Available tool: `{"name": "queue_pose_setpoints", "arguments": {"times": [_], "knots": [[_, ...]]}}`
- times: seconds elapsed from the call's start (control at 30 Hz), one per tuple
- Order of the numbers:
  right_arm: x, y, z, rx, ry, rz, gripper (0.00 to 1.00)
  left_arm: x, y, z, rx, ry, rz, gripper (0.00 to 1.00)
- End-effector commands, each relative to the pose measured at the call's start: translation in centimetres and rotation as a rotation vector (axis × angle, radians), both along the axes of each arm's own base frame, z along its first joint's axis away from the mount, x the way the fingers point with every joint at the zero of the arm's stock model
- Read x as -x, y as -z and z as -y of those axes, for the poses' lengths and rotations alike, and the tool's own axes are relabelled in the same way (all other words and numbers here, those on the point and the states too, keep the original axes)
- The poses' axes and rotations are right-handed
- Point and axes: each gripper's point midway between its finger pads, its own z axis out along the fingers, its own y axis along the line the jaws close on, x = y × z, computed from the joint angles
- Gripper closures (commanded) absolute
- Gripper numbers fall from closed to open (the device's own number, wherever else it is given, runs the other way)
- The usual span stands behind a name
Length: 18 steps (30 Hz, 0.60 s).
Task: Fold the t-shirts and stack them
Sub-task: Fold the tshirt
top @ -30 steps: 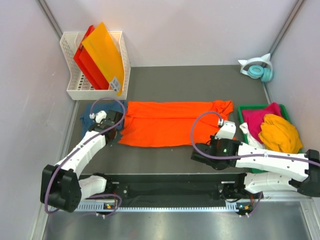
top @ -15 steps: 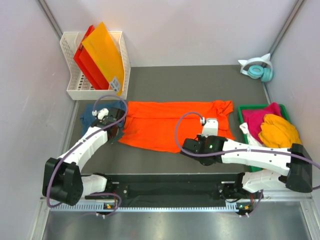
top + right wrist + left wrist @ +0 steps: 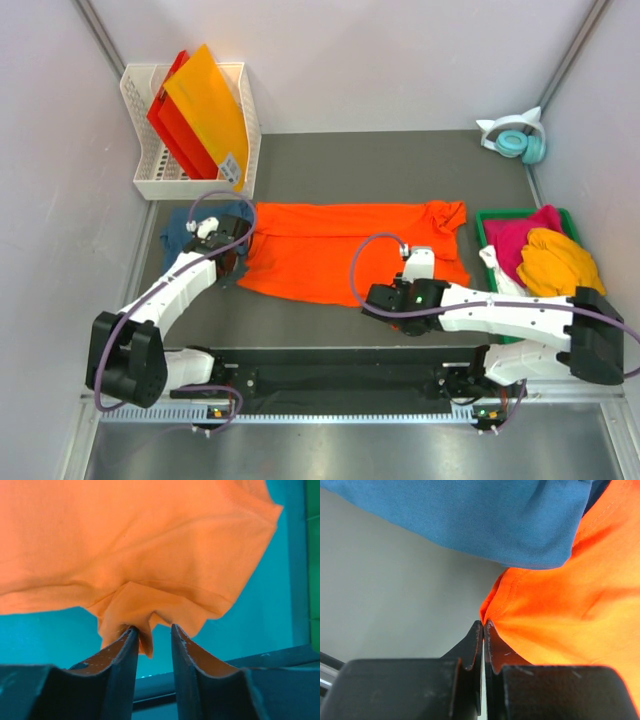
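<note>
- Orange t-shirt [image 3: 340, 250], spread as a long band across the middle of the tabletop [image 3: 380, 165], running left to right, with a bunched knot of cloth at its far right corner.
- Teal-blue t-shirt [image 3: 178, 228], crumpled at the left end of the orange t-shirt and touching it; partly hidden under the left arm in the overhead view.
- Left end effector [image 3: 483, 624], low over the tabletop at the near left corner of the orange t-shirt; fingers clenched together, with the corner of the cloth drawn to a peak and pinched at their tips; teal-blue cloth just beyond, seen in the left wrist view.
- Right end effector [image 3: 154, 630], at the near hem of the orange t-shirt towards its right end; jaws parted, with the surface below visible through the gap; a small flap of the hem hanging down between them, against one finger only, not gripped.
- Green bin [image 3: 485, 218], at the right edge of the tabletop, beside the right end of the orange t-shirt.
- Magenta t-shirt [image 3: 525, 235], yellow-orange t-shirt [image 3: 560, 265] and white t-shirt [image 3: 493, 262], heaped unfolded in the green bin; yellow-orange on top towards the near side, white at the bin's left wall.
- White basket [image 3: 150, 185], at the far left corner, holding an orange sheet [image 3: 205, 105] and red sheets [image 3: 168, 128] propped upright and leaning.
- Headphones [image 3: 515, 140], pale blue and white, at the far right corner, well apart from the cloth.
</note>
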Motion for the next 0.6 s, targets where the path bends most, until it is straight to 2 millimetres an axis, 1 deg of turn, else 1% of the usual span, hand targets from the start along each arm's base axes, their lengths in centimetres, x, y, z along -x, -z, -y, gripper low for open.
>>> {"name": "queue_pose_setpoints", "arguments": {"times": [0.0, 0.1, 0.2, 0.3, 0.37, 0.47, 0.5, 0.57], "knots": [[-0.9, -3.3, 1.1, -0.054, 0.064, 0.085, 0.65, -0.8, -0.7, 0.4, 0.006, 0.015, 0.025, 1.0], [-0.3, -2.6, 1.6, -0.05, 0.073, 0.063, 0.64, -0.8, -0.6, 0.5, 0.009, 0.02, 0.022, 1.0], [0.3, -1.1, 1.8, -0.057, 0.08, 0.029, 0.64, -0.9, -0.7, 0.6, 0.013, 0.026, 0.023, 1.0], [0.3, -1.0, 1.8, -0.075, 0.088, 0.031, 0.63, -0.9, -0.8, 0.6, 0.013, 0.029, 0.023, 1.0], [0.2, -1.3, 1.6, -0.086, 0.085, 0.042, 0.63, -0.9, -0.8, 0.6, 0.015, 0.028, 0.024, 1.0], [-0.5, -2.4, 1.4, -0.1, 0.087, 0.081, 0.62, -1.0, -0.9, 0.7, 0.016, 0.033, 0.026, 1.0], [-0.8, -3.1, 1.3, -0.104, 0.089, 0.103, 0.62, -0.9, -0.8, 0.7, 0.016, 0.034, 0.022, 1.0], [-1.2, -3.6, 1.1, -0.104, 0.088, 0.119, 0.62, -0.9, -0.8, 0.8, 0.018, 0.036, 0.024, 1.0]]}}
